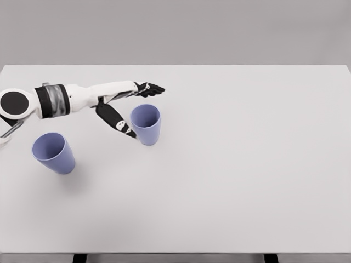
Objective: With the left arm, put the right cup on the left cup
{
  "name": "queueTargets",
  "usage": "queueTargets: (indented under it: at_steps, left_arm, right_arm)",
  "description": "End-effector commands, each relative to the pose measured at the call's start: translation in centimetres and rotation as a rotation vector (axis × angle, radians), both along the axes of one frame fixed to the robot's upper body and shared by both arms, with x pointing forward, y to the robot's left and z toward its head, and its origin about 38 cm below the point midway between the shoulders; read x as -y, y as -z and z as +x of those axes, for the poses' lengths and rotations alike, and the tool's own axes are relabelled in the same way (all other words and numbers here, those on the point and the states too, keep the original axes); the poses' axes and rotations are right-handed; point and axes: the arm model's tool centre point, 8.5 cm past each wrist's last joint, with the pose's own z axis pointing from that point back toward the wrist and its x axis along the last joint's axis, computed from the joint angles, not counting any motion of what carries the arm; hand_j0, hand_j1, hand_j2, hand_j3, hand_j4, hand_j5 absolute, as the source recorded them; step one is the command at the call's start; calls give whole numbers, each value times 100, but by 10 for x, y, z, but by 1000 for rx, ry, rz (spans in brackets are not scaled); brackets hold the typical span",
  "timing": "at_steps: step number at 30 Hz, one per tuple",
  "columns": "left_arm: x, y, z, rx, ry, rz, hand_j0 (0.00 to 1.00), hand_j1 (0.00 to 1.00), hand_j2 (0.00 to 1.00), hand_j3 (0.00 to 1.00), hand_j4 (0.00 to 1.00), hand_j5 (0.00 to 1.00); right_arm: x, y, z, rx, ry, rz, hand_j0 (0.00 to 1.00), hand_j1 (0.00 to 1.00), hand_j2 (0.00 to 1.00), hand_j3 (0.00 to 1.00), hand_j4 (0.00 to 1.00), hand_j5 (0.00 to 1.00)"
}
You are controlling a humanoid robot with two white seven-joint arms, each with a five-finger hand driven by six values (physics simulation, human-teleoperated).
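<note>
Fingers (153, 88) of our left hand (131, 107) are spread wide and hold nothing: the long dark ones reach out flat just behind the right cup (146, 124), while the thumb (116, 121) angles down along that cup's left side, close to its wall, though we cannot tell whether it touches. We take the right cup as our landmark. It stands upright on the white surface (236, 164), mouth open to us, blue-violet, with the hand bracketing it from behind and from the left. Our left arm (71, 98) stretches away from the cup toward the left edge of the view, white with a grey and black band near the round joint at its far end. Well to the left of the right cup and nearer to us stands the left cup (53, 153), the same colour, also upright and clear of the arm.
</note>
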Motion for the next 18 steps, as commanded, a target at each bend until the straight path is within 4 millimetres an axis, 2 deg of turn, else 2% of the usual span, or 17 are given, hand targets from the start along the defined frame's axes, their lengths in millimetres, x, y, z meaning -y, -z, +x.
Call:
queueTargets:
  at_steps: [1, 7, 10, 18]
  left_arm:
    - [-9, 6, 7, -19, -34, 6, 100, 100, 100, 100, 100, 100]
    - [-11, 7, 10, -9, -77, 3, 100, 100, 100, 100, 100, 100]
    - [-5, 9, 11, -5, -78, -8, 100, 100, 100, 100, 100, 100]
    - [2, 23, 6, -36, -59, 8, 100, 100, 100, 100, 100, 100]
  right_arm:
    - [0, 0, 0, 0, 0, 0, 100, 100, 100, 100, 100, 100]
    - [0, 0, 0, 0, 0, 0, 100, 100, 100, 100, 100, 100]
    - [0, 0, 0, 1, 2, 0, 100, 100, 100, 100, 100, 100]
    - [0, 0, 0, 0, 0, 0, 100, 100, 100, 100, 100, 100]
